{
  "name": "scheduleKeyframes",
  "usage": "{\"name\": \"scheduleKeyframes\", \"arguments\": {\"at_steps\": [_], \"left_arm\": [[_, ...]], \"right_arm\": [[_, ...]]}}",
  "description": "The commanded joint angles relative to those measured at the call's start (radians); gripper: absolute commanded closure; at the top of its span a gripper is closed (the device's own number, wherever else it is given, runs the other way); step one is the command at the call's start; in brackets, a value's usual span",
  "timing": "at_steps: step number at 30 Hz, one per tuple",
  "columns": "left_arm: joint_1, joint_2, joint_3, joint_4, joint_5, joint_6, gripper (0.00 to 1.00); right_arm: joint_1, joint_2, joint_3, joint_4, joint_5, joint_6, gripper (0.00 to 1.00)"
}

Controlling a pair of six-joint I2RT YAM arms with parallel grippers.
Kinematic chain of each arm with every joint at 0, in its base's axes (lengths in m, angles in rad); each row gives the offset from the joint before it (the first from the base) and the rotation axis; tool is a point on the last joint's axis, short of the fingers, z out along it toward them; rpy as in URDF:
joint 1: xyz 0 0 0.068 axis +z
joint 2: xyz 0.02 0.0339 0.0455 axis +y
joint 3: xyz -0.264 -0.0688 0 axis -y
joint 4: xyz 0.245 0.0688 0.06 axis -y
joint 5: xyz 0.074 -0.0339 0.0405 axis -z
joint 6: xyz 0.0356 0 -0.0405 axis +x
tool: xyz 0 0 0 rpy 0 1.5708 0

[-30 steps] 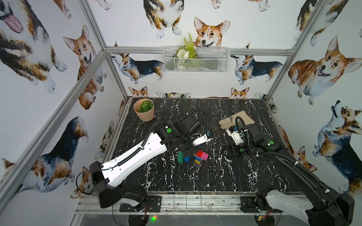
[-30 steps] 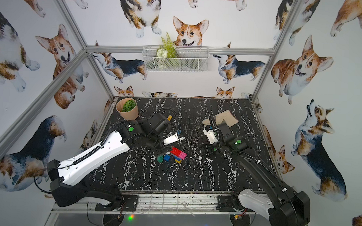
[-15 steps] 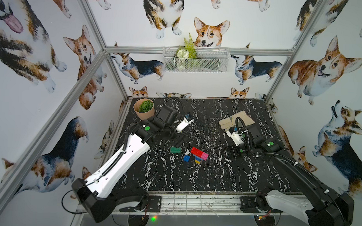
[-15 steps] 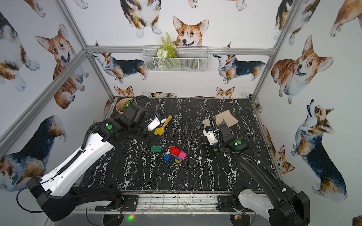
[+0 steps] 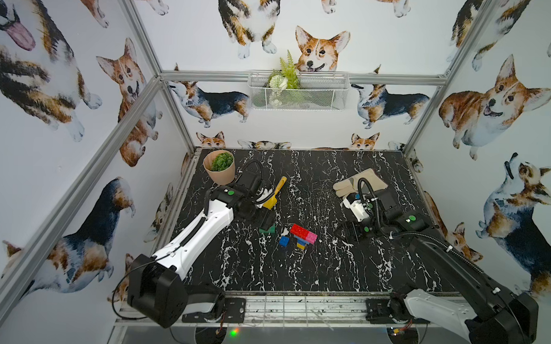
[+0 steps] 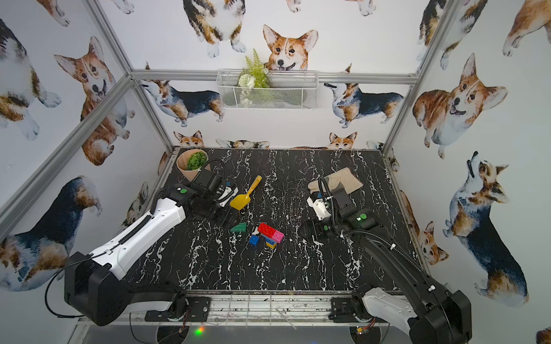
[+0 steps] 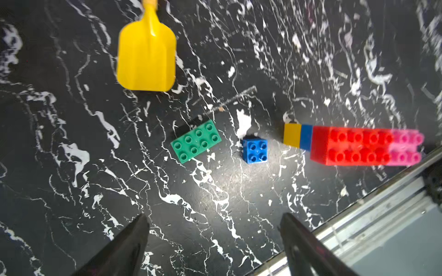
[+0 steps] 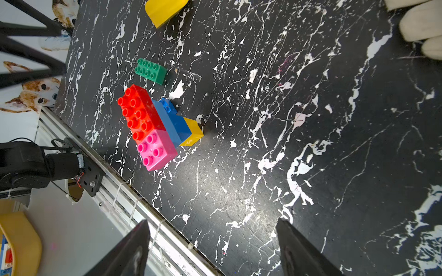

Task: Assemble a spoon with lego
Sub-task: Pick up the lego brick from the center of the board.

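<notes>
The spoon is a joined lego stack on the black table: red and pink bricks on top, blue and yellow below. A loose green brick and a small loose blue brick lie to its left. My left gripper hovers open beside the green brick, which lies ahead of the fingertips, not between them. My right gripper stands open to the right of the stack, holding nothing.
A yellow toy shovel lies just behind the left gripper. A tan plant pot stands at the back left. A beige glove lies behind the right arm. The table's front rail is clear of the right gripper.
My left gripper was shut and is now open. The left arm swung from over the bricks to the back left, then came back beside the green brick. The shovel now shows. The right arm stayed still.
</notes>
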Motion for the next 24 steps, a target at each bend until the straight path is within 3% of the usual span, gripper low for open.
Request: {"name": "scheduleKeyframes", "arguments": {"at_steps": [1, 3, 5, 8, 24], "left_arm": [[0.008, 0.144, 0.101, -0.112, -0.135, -0.044, 0.06], [-0.018, 0.223, 0.124, -0.126, -0.112, -0.087, 0.07], [-0.031, 0.223, 0.087, -0.058, -0.099, -0.151, 0.0], [-0.033, 0.262, 0.08, -0.012, -0.1, -0.221, 0.0], [-0.034, 0.484, 0.124, 0.092, -0.152, -0.333, 0.03]], "right_arm": [[-0.001, 0.004, 0.002, 0.025, -0.03, 0.003, 0.16], [0.0, 0.001, -0.004, 0.029, -0.034, 0.003, 0.16], [0.0, -0.007, -0.012, 0.038, -0.036, 0.007, 0.16], [-0.001, -0.017, -0.025, 0.048, -0.037, 0.015, 0.16], [0.0, -0.041, -0.046, 0.05, -0.046, 0.019, 0.16]]}}
